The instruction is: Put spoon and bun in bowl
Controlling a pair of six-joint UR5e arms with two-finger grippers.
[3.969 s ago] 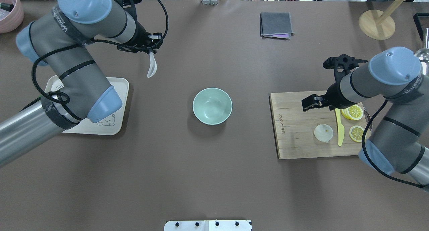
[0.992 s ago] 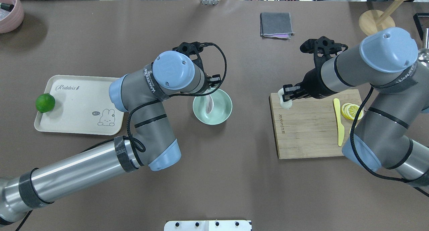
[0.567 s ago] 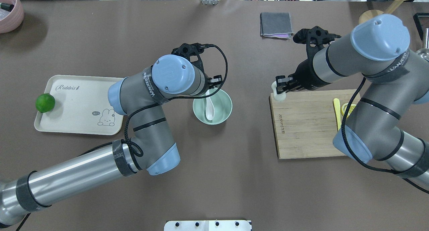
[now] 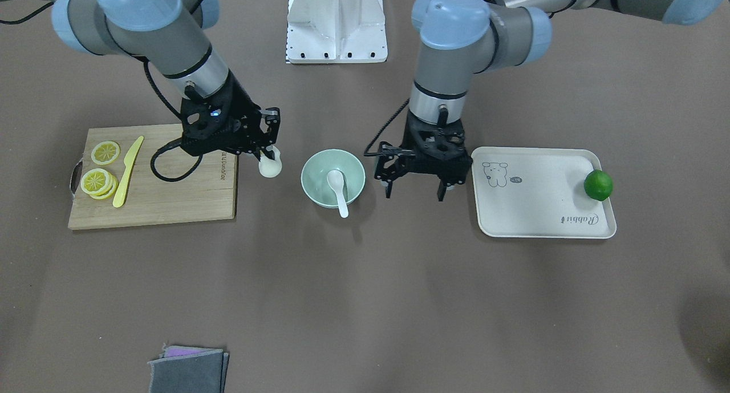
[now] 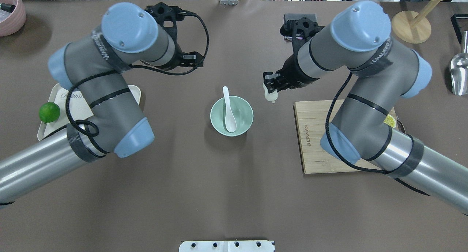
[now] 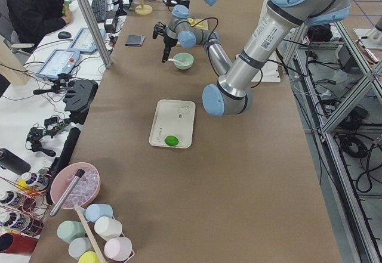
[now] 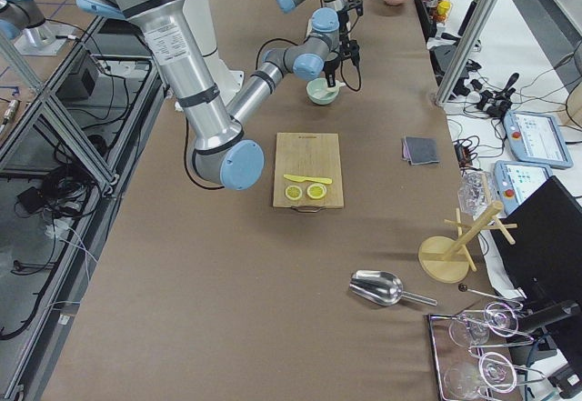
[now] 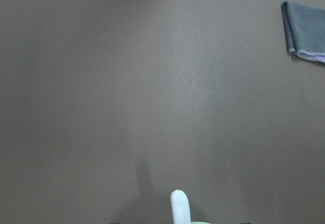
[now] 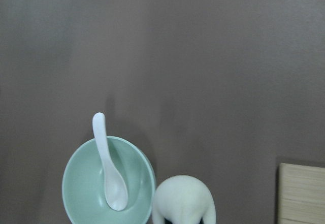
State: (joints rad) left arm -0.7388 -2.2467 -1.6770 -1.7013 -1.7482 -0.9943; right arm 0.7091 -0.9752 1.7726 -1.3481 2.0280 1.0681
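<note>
The pale green bowl (image 5: 243,115) stands mid-table, also in the front view (image 4: 316,173) and the right wrist view (image 9: 81,188). The white spoon (image 5: 229,115) lies in it, scoop down, handle over the far rim (image 4: 341,202); its handle tip shows in the left wrist view (image 8: 180,206). My right gripper (image 4: 268,158) is shut on the white bun (image 5: 271,93), holding it above the table between the cutting board and the bowl (image 9: 184,198). My left gripper (image 4: 415,194) is open and empty between the bowl and the tray.
A wooden cutting board (image 5: 314,135) carries lemon slices (image 4: 100,170) and a yellow knife (image 4: 128,170). A cream tray (image 4: 542,193) holds a lime (image 4: 598,185). A grey folded cloth (image 4: 188,370) lies at the far edge.
My left gripper has let go of the spoon, which now rests in the bowl, and has drawn away from it. My right gripper has carried the bun off the board toward the bowl.
</note>
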